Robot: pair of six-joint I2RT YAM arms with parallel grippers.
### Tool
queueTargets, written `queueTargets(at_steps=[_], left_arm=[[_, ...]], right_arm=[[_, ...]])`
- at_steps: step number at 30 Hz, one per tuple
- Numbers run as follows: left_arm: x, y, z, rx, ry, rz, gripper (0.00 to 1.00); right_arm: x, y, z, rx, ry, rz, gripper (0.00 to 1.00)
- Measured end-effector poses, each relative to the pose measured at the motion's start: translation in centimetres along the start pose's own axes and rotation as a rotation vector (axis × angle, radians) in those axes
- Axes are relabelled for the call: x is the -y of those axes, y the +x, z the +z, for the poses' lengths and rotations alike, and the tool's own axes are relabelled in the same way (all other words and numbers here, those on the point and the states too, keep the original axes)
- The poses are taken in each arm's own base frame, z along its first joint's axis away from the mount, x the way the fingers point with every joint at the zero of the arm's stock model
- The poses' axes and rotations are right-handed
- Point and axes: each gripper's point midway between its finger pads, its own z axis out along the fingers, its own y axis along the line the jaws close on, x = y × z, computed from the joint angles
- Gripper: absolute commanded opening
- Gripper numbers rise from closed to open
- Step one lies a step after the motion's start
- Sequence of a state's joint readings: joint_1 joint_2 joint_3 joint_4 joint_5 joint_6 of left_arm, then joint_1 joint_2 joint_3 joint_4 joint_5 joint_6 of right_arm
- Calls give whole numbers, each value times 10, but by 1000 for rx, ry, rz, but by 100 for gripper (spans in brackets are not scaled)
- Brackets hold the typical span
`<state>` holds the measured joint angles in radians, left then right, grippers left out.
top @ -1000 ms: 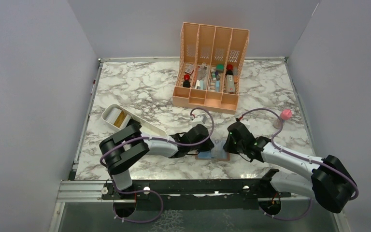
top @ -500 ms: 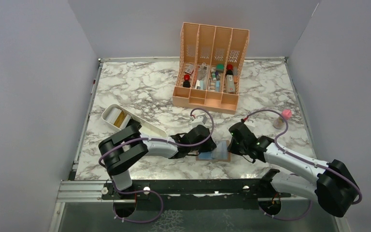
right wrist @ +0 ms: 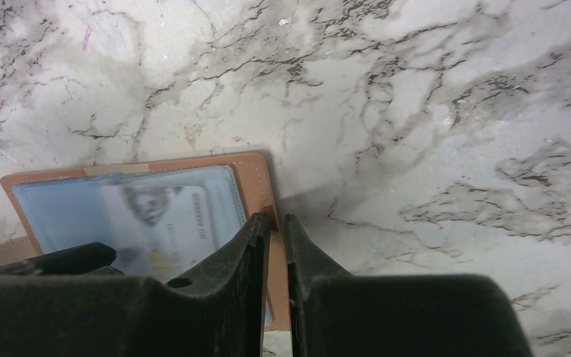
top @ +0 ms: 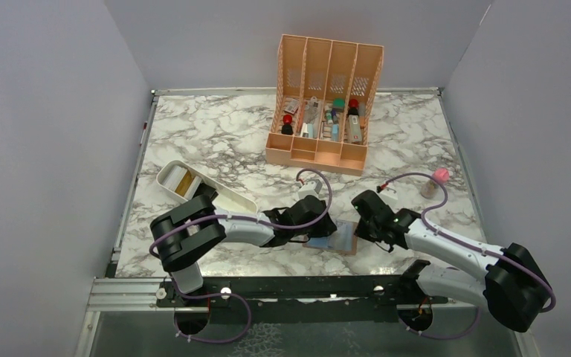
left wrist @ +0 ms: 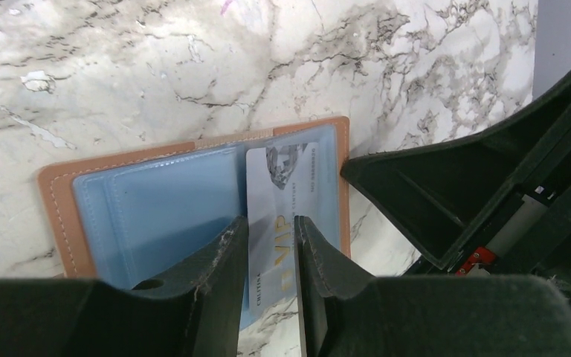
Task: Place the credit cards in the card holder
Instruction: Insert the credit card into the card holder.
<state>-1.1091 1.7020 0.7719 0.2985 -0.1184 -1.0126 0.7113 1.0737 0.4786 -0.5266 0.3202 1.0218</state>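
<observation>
The small brown leather-like card holder (left wrist: 156, 208) lies open, blue inside up, on the marbled white surface (top: 215, 141) between both arms. A pale card marked VIP (left wrist: 268, 178) sits partly in its clear pocket. The left pincer (left wrist: 271, 223) stands partly open over that card, gripping nothing. The right pincer (right wrist: 276, 219) is nearly closed at the holder's edge; whether it pinches it, I cannot tell.

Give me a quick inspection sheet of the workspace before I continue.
Surface: marble table, patterned.
Job's things: card holder open; white card partly in one pocket.
Clutter: white tray, peach organizer holding small items, pink-capped bottle.
Grippers: left gripper jaws apart over the card; right gripper jaws nearly together at the holder's edge, grip unclear.
Cables: purple cables loop along both arms.
Surroundings: grey walls on three sides.
</observation>
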Motion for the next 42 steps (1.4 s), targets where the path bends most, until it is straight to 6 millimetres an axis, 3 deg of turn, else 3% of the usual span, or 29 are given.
queueTargets(at_steps=[16, 27, 42], left_arm=[[15, 21, 5, -50, 37, 5, 33], [10, 5, -12, -6, -19, 87, 44], [-3, 13, -6, -29, -60, 112, 45]], right_arm=[[-13, 5, 4, -15, -72, 34, 16], [-12, 5, 5, -14, -72, 34, 16], [-13, 5, 5, -13, -73, 34, 15]])
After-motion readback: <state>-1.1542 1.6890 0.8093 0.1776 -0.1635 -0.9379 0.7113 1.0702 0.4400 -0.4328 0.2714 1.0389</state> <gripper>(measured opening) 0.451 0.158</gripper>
